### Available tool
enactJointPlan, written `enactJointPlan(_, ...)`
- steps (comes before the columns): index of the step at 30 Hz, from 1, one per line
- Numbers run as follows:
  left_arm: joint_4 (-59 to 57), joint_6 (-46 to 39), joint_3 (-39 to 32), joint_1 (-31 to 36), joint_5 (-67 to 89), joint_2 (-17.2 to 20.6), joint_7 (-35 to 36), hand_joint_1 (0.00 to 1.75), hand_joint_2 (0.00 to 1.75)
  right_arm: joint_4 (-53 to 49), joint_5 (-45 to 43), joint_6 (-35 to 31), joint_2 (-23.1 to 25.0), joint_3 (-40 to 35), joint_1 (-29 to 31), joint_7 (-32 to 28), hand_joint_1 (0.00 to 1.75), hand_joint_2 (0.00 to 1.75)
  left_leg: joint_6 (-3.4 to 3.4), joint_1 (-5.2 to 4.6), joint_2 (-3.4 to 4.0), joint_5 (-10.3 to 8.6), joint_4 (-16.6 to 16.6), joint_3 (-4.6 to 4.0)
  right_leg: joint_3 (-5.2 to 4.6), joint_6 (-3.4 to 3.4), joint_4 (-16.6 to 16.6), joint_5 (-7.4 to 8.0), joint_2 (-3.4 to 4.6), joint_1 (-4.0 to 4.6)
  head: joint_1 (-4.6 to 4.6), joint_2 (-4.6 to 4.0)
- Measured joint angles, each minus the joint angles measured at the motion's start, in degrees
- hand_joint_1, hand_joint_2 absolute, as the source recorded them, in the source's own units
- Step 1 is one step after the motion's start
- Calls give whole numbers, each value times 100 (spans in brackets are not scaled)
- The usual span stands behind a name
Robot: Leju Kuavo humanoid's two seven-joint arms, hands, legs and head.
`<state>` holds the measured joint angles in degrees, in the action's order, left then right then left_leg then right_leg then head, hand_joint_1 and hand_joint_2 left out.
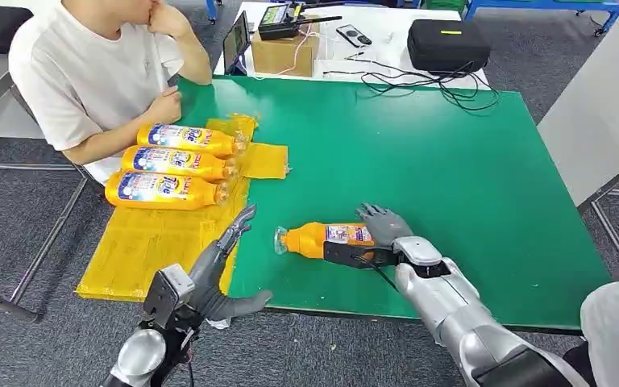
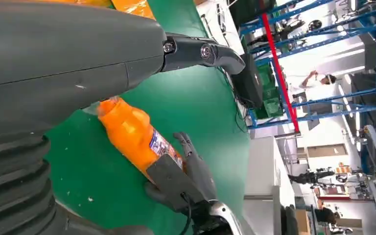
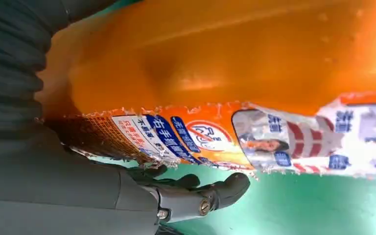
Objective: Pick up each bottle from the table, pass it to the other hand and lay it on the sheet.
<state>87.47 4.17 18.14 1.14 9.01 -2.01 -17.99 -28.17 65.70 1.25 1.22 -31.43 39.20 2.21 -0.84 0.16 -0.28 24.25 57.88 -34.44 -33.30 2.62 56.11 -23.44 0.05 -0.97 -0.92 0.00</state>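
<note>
Head view — bottle (image 1: 326,239) near table edge (image 1: 355,313)

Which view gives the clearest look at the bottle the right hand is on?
The head view: the whole bottle lies on the green table, with the right hand around its base end. The left wrist view shows the bottle larger, but partly behind the right hand. The right wrist view shows a close patch of label.

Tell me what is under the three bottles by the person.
A yellow sheet lies under the three bottles, spread over the green table and reaching about to its near edge. The sheet right beneath the bottles is covered.
</note>
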Motion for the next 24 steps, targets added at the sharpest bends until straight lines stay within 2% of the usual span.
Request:
enactJointPlan(4,-52,-11,7,82,59,-28,44,0,175,44,172,515,22,-161,126,460,175,175,0,0,0,0,0,9,-2,-1,-1,-1,0,0,0,0)
enactJointPlan(5,-61,-26,13,109,70,-31,66,0,175,44,208,597,24,-203,153,553,175,175,0,0,-8,0,0,16,-45,-2,-1,-5,0,0,0,0)
enactJointPlan(6,-70,-61,15,125,77,-31,88,0,175,44,234,673,24,-260,171,627,175,175,0,0,-14,0,0,17,-41,-2,-1,-7,-1,0,0,0)
enactJointPlan(10,-59,-85,7,95,66,-15,140,0,175,-2,10,839,-37,-409,180,596,175,175,-1,-1,-22,0,0,15,-11,0,-1,-6,-3,-1,2,0)
enactJointPlan(11,-29,-85,-6,58,63,-7,157,0,175,-26,-199,839,-52,-413,155,495,175,175,-2,-1,-21,-2,0,13,19,2,0,-2,-3,-1,0,0)
enactJointPlan(14,9,-83,-11,-12,61,20,194,0,175,-81,-811,905,-107,-356,131,140,175,175,-2,-1,-21,-2,1,15,22,3,-1,-2,-3,-1,0,0)
enactJointPlan(19,9,-76,-11,-18,55,24,201,0,175,-129,-988,957,-149,-319,106,-3,175,175,-1,0,-19,2,1,17,16,1,-3,-5,-2,0,-2,0)
enactJointPlan(21,9,-90,-11,-27,-75,26,188,0,175,-151,-1547,1312,-245,-225,123,-366,175,175,3,1,-18,7,1,26,-4,0,-5,-8,-2,1,-2,0)
enactJointPlan(24,4,-293,-35,-146,-304,39,109,0,175,-431,-2961,1851,-621,-89,-59,-1164,175,175,-1,2,-23,29,0,59,9,4,-11,-30,-3,2,0,0)
